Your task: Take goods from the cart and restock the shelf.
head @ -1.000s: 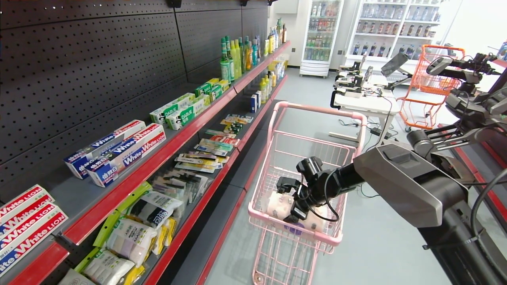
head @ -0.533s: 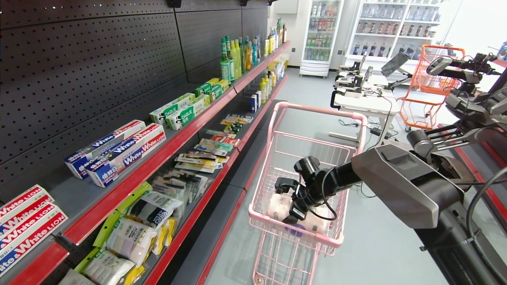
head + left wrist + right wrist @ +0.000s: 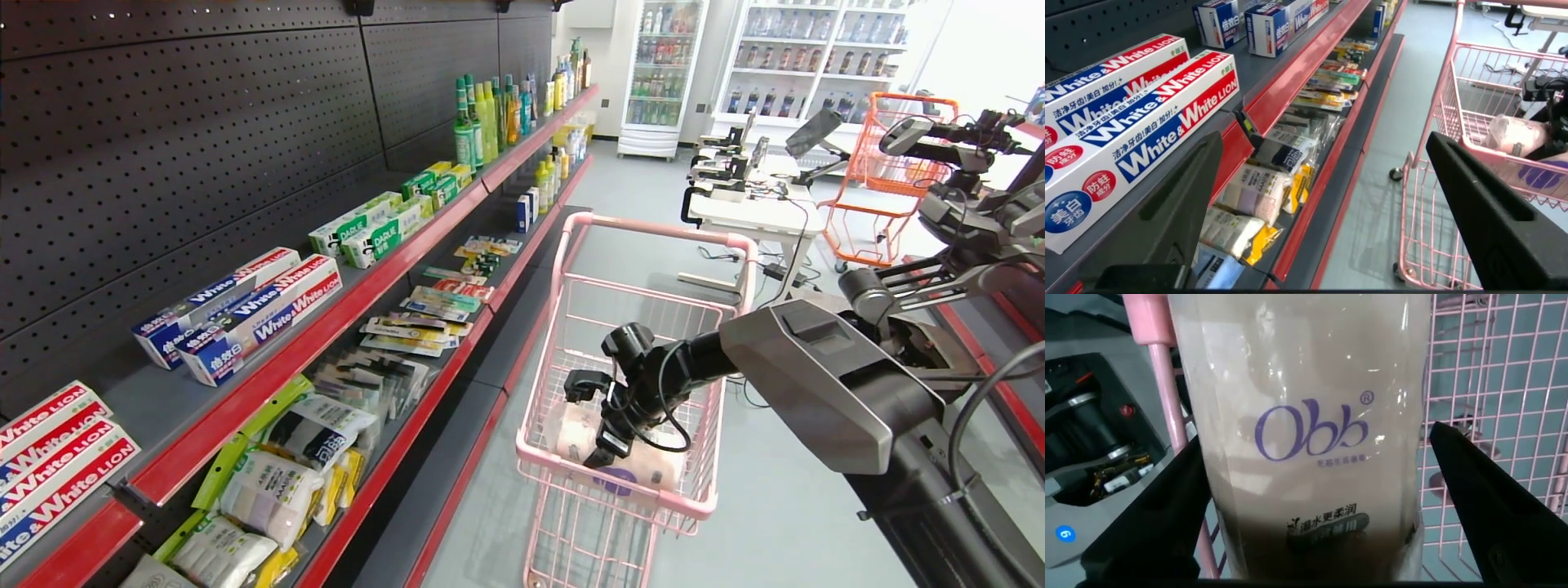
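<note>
Two grippers: right gripper (image 3: 606,451), centre frame, at unchanged height, jaws spread astride tissue pack (image 3: 655,469) in pink cart (image 3: 653,228); left gripper (image 3: 1323,147) released; grey floor (image 3: 784,498).

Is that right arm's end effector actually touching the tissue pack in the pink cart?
Cannot tell. In the right wrist view the tissue pack sits inside the right end effector, with neither gap nor squeeze plain.
</note>
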Available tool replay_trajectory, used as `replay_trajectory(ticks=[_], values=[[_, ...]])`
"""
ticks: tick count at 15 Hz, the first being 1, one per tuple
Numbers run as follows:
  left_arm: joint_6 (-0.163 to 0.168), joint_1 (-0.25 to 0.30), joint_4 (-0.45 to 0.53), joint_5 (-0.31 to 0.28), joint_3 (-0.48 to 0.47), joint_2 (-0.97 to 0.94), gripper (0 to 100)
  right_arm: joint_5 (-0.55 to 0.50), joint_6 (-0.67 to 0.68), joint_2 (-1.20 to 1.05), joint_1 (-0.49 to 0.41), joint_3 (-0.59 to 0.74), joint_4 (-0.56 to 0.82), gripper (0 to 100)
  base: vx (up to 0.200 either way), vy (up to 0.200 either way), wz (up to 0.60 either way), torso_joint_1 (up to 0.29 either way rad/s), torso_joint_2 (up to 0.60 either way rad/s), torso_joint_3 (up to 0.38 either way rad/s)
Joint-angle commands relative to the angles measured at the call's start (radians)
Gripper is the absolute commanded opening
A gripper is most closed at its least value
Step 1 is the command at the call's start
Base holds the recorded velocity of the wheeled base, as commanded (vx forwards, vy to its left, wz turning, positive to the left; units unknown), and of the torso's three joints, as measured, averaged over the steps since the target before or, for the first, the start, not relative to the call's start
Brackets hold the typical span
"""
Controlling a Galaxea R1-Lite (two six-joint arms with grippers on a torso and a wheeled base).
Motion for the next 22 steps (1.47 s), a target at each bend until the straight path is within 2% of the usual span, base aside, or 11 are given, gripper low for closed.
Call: replay_trajectory(ticks=[1, 5, 9, 22], values=[[0.000, 0.000, 0.000, 0.001, 0.000, 0.001, 100, -0.003, 0.000, 0.008, 0.000, -0.024, 0.022, 100, 0.000, 0.000, 0.00, 0.000, 0.00, 0.000], [0.000, 0.000, 0.000, 0.001, 0.000, 0.001, 100, -0.023, 0.000, 0.034, 0.003, -0.100, 0.123, 100, 0.000, 0.000, 0.00, 0.000, 0.00, 0.000], [0.000, 0.000, 0.000, 0.001, 0.000, 0.001, 100, -0.058, -0.008, 0.044, 0.009, -0.130, 0.166, 100, 0.000, 0.000, 0.00, 0.000, 0.00, 0.000], [0.000, 0.000, 0.000, 0.001, 0.000, 0.001, 100, -0.050, -0.002, 0.042, 0.008, -0.119, 0.167, 100, 0.000, 0.000, 0.00, -0.017, 0.04, 0.022]])
